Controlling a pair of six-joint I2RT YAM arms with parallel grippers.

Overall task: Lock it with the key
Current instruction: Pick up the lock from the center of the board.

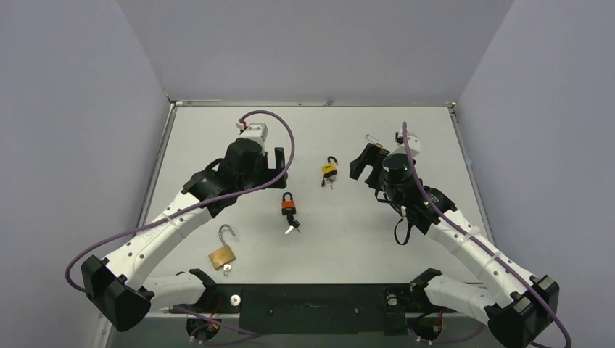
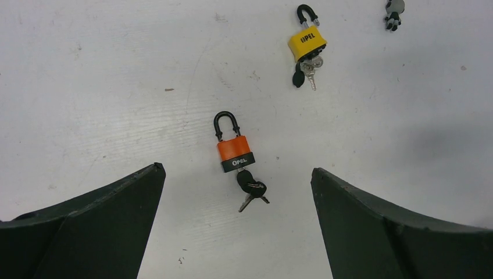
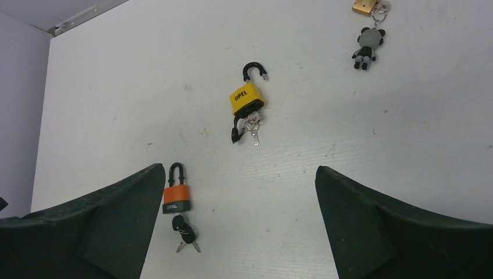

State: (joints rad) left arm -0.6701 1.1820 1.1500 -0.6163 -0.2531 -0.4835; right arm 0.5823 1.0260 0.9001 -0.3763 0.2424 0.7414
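An orange padlock (image 1: pixel 289 205) lies mid-table with its shackle toward the back and a black-headed key bunch (image 1: pixel 291 228) in its keyhole. It also shows in the left wrist view (image 2: pixel 235 152), with the keys (image 2: pixel 251 189) below it. A yellow padlock (image 1: pixel 329 170) with an open shackle and keys lies further back; it also shows in the right wrist view (image 3: pixel 247 97). My left gripper (image 1: pixel 279 162) hovers open and empty behind and to the left of the orange padlock. My right gripper (image 1: pixel 364 161) is open and empty to the right of the yellow padlock.
A brass padlock (image 1: pixel 222 255) with its shackle swung open lies near the front left. A small brass lock with a panda keychain (image 3: pixel 367 45) lies at the back right. Purple cables loop over both arms. Walls close in the table's sides.
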